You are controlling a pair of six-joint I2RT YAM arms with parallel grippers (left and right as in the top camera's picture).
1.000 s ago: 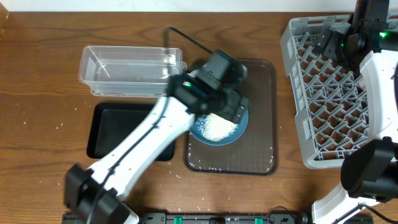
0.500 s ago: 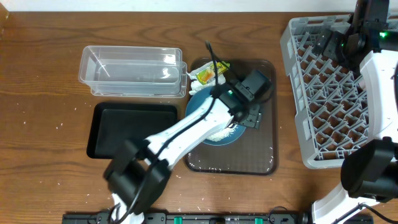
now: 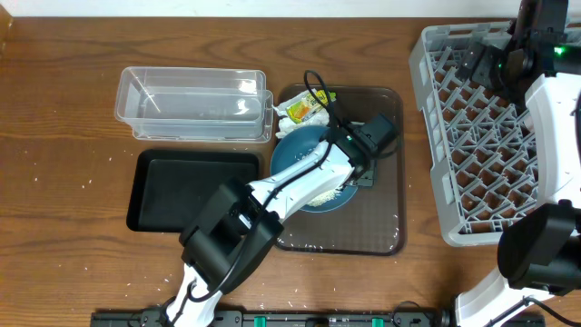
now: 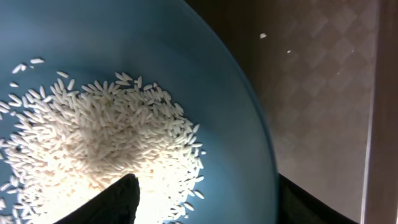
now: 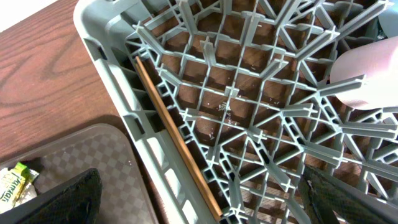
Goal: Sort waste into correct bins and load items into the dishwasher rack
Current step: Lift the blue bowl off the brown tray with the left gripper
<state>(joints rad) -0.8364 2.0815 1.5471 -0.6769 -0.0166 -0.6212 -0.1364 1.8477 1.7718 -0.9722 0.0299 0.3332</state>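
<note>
since a second ago your left arm has swung across the bowl from its left side to its right rim, and the wrapper it was covering at the back of the tray now shows.

the left gripper (image 4: 208, 190) is partly open and has hold of nothing. its jaws straddle the rim of the light-blue bowl (image 4: 186, 56): one finger (image 4: 115, 202) sits inside, low over the heap of rice (image 4: 106, 143), and the other hangs outside, above the brown serving tray (image 4: 317, 93). the outer finger is just beside the rim; the inner one is well apart from it. you cannot tell whether either touches yet.

that rim runs between the fingers, so a straight close should pinch it. the bowl's body lies to the gripper's left. past it, further left, are the clear tub (image 3: 191, 104) and the black tray (image 3: 195, 186), so the carry would likely go leftward over the bowl's own place. this arm is much the nearer to them.

the wrapper (image 3: 300, 110) lies at the tray's back edge, just beside the bowl. its print is too small to read.

your right gripper (image 5: 199, 186) is spread wide and empty over the grey dishwasher rack (image 3: 472, 136). a chopstick (image 5: 171, 134) lies there along the rack's wall and a pink bowl (image 5: 367, 74) sits in the grid.
</note>
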